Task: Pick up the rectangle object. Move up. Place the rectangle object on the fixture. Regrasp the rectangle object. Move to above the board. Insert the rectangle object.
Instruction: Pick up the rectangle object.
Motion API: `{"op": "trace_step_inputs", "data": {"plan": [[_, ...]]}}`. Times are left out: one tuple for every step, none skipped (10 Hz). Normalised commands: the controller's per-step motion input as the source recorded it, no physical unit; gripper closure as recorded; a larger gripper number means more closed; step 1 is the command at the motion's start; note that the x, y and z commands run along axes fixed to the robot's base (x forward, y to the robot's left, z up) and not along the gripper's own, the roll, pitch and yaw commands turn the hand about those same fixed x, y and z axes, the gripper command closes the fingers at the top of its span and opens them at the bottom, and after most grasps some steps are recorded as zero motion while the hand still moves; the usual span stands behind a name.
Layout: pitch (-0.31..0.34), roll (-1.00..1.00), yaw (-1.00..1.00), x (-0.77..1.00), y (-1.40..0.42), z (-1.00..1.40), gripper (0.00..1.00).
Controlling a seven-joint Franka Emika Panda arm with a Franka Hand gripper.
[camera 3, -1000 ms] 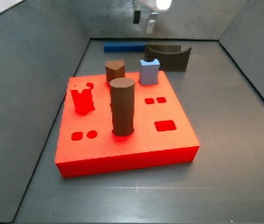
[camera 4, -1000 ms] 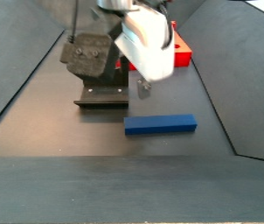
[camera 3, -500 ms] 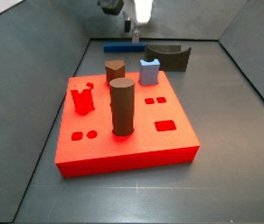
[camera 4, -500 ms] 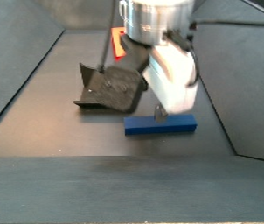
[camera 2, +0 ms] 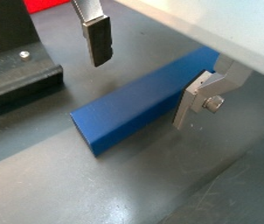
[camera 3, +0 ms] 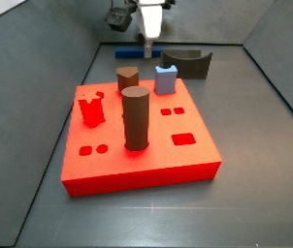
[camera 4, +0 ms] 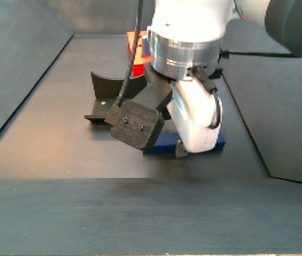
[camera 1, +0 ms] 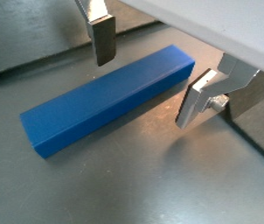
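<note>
At the far end of the grey floor, in a side view, your arm's gripper (camera 3: 148,48) is hanging low behind the large flat bright-red square board (camera 3: 136,140), with most of the long slim dark-blue rectangle object (camera 3: 130,52) showing beside it.

In a side view from the opposite end, the white wrist is covering most of the blue bar (camera 4: 207,143), which is lying flat on the floor just beside the small dark fixture (camera 4: 114,95) with its notched top.

In both wrist views, the gripper (camera 1: 152,66) is spread open, one silver finger (camera 2: 97,33) on each long side of the bar (camera 2: 141,101), neither pad clearly touching it. You are likely straddling the bar across its narrow width so the pads can close on its flat sides; the pick-up is not yet made.
</note>
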Motion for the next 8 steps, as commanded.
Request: {"op": "trace_step_inputs", "data": {"plan": [[-0.107, -0.16, -0.20, 0.00, 0.11, -0.23, 0.00], [-0.121, -0.17, -0.19, 0.00, 0.13, -0.22, 0.00], [-0.051, -0.06, 0.00, 0.05, 0.08, -0.28, 0.00], [-0.009, -0.01, 0.00, 0.00, 0.00, 0.00, 0.00], [0.000, 0.00, 0.00, 0.00, 0.00, 0.00, 0.00], [0.000, 0.00, 0.00, 0.00, 0.00, 0.00, 1.00], [0.000, 0.00, 0.00, 0.00, 0.00, 0.00, 1.00], [0.000, 0.00, 0.00, 0.00, 0.00, 0.00, 1.00]]}}
